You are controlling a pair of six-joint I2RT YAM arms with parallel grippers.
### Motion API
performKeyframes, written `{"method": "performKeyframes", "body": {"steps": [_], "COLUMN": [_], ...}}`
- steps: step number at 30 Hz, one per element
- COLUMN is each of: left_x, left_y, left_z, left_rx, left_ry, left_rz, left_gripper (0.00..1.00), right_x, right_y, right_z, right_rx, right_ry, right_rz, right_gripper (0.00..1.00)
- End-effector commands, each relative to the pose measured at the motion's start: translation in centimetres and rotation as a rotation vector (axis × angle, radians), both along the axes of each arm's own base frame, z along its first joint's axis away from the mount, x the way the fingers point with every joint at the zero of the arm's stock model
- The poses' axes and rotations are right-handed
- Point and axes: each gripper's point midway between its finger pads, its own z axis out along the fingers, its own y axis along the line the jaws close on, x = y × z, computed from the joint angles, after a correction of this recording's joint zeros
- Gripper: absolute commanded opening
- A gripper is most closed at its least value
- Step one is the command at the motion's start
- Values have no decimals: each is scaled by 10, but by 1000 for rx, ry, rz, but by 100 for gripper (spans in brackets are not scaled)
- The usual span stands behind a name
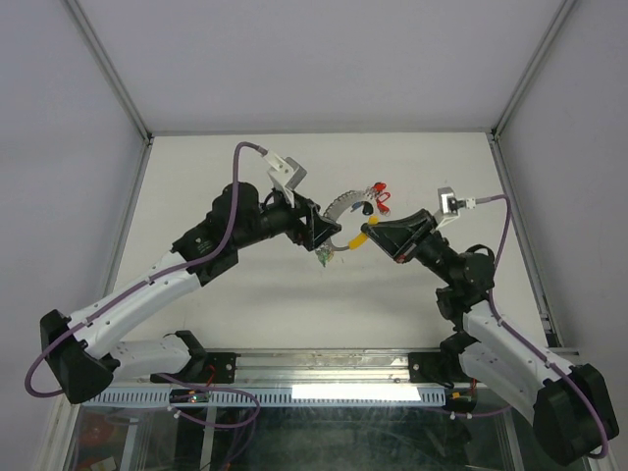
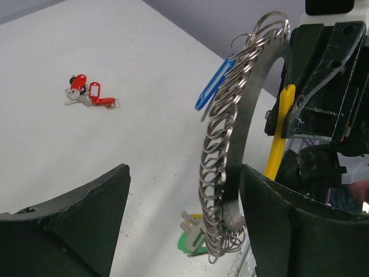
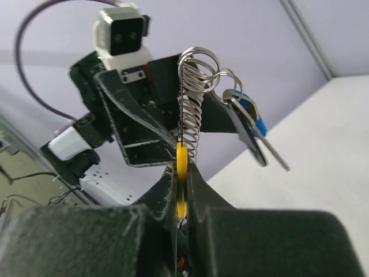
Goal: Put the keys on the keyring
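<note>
The keyring (image 1: 341, 208) is held up between the two arms. My right gripper (image 3: 183, 168) is shut on its yellow plastic arc (image 3: 182, 173). Its silvery coil (image 2: 222, 150) runs between the fingers of my left gripper (image 2: 184, 173), which is open, and lies close to the right finger (image 2: 271, 219). A blue-tagged key (image 2: 212, 85) hangs near the coil's top. A green-tagged key (image 2: 193, 239) sits at the coil's lower end; whether it rests on the table I cannot tell. Red-tagged keys (image 2: 86, 95) lie loose on the table.
The white table (image 1: 245, 294) is walled by pale panels with metal posts (image 1: 118, 78) at the back corners. The red-tagged keys (image 1: 378, 191) lie just behind the two grippers. A metal rail (image 1: 334, 378) runs along the near edge.
</note>
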Motion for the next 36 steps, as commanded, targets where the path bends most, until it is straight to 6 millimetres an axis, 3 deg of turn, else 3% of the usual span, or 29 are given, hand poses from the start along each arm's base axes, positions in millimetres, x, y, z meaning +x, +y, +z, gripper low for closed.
{"method": "performKeyframes", "body": {"steps": [1, 6, 11, 30, 36], "left_x": [-24, -47, -56, -51, -30], "left_y": [-7, -15, -22, -25, -9], "left_z": [62, 88, 98, 105, 99], "left_rx": [-153, -262, -311, -308, -209], "left_ry": [-94, -122, -126, -157, -195], "left_rz": [-141, -268, -340, -334, -184], "left_gripper": [72, 56, 43, 2, 0], "right_x": [-31, -37, -40, -46, -34], "right_y": [-4, -3, -3, -3, -6], "right_z": [66, 78, 82, 77, 68], "right_rx": [103, 120, 121, 87, -23], "right_ry": [-214, -241, -251, -263, -255], "right_rz": [90, 122, 133, 132, 32], "right_gripper": [0, 0, 0, 0, 33]}}
